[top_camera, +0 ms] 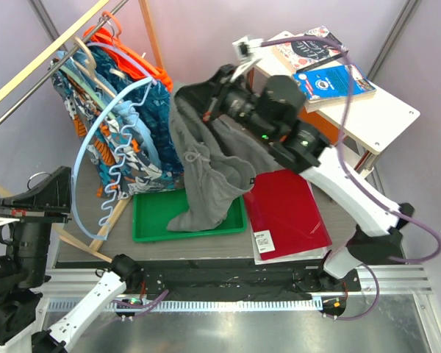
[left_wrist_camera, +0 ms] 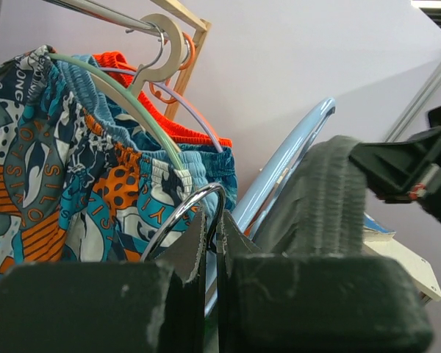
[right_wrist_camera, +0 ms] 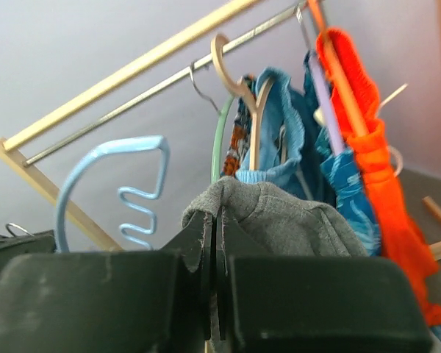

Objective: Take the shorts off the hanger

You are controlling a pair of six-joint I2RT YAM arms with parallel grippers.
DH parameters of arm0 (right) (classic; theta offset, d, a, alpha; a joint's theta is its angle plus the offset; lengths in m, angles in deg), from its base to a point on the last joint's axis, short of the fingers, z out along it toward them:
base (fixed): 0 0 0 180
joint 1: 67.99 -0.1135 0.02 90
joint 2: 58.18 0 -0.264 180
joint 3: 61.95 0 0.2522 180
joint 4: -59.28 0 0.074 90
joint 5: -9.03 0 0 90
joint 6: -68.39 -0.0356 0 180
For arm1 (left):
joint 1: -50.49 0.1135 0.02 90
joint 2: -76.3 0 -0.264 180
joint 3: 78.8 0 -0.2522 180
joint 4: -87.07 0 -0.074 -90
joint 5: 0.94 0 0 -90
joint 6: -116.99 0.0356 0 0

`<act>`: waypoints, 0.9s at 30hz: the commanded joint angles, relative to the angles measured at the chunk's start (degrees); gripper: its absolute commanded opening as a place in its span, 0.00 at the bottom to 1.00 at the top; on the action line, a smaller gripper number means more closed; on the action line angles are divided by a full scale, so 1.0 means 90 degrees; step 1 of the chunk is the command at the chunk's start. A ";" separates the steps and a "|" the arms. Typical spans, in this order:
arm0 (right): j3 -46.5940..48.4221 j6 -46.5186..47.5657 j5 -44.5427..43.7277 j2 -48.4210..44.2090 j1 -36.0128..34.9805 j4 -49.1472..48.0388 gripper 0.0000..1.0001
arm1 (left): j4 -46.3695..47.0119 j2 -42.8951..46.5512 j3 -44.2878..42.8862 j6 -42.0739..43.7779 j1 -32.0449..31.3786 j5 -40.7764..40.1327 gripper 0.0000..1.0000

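Right fingers (right_wrist_camera: 195, 239) clenched on plain grey cloth shorts (top_camera: 206, 169); left fingers (left_wrist_camera: 192, 246) clenched on silver wire hook (left_wrist_camera: 175, 213) of light-blue plastic hanger (left_wrist_camera: 287, 158).
I see the grey pair pinched at the waistband, held up over the table (top_camera: 88, 248); the legs hang down and the lower end hangs in the air above the green plastic tray (top_camera: 143, 220); the waistband sits just beside the hanger's arm, and I can't tell whether it touches; the hanger is tilted, its hook off the wooden rack rail (top_camera: 44, 55); dark-blue, orange and white floral shorts (top_camera: 132, 147) hang on the rack on other hangers, left of the grey pair; a flat red folder (top_camera: 287, 213) lies just right of the tray.
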 commanded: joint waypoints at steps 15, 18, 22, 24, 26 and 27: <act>-0.0955 0.0347 -0.0907 0.0463 -0.1229 -0.0576 0.01 | -0.0052 -0.0074 -0.0328 -0.0072 0.0029 0.0099 0.00; -0.2282 0.0104 -0.0831 0.0013 -0.0742 -0.0791 0.01 | -0.0140 -0.0122 -0.0416 -0.0072 0.0039 0.0099 0.00; -0.3934 -0.0492 -0.0519 -0.0495 0.0040 -0.1289 0.01 | -0.0218 -0.0171 -0.0436 -0.0111 0.0029 0.0080 0.00; -0.4540 -0.0444 -0.0528 -0.0594 0.0275 -0.1182 0.01 | -0.0209 -0.0191 -0.0397 -0.0130 0.0039 0.0109 0.00; -0.5046 -0.0356 -0.0586 -0.0721 0.0343 -0.1075 0.01 | -0.0209 -0.0220 -0.0377 -0.0169 0.0029 0.0167 0.00; -0.5185 -0.0317 -0.0625 -0.0760 0.0363 -0.0910 0.01 | -0.0209 -0.0230 -0.0367 -0.0179 0.0029 0.0187 0.00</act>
